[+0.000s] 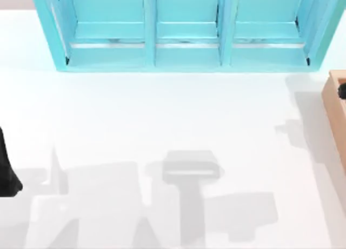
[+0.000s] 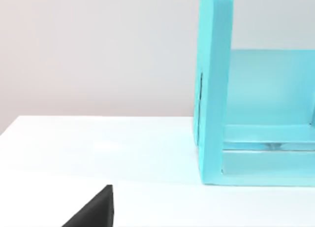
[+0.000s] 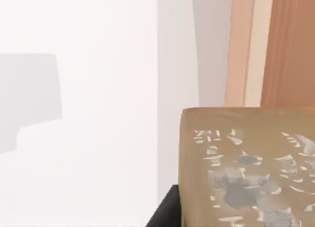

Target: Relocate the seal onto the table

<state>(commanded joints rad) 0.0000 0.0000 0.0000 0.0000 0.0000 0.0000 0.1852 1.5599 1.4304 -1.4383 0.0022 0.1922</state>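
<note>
The seal (image 3: 246,168), a golden-brown block with pale flaked marks on its near face, sits very close in the right wrist view. My right gripper is shut on it, and one dark finger (image 3: 165,214) presses against its side. In the top view a dark part of my right gripper (image 1: 341,91) shows at the right edge, over the wooden box (image 1: 335,106). The white table (image 1: 162,125) spreads below. My left arm (image 1: 5,176) is parked at the table's left edge.
A turquoise three-bay shelf unit (image 1: 186,30) stands along the back of the table, and its end wall (image 2: 214,89) is near my left arm. The light-tan wooden box (image 3: 275,45) sits at the table's right edge. Arm shadows fall across the front.
</note>
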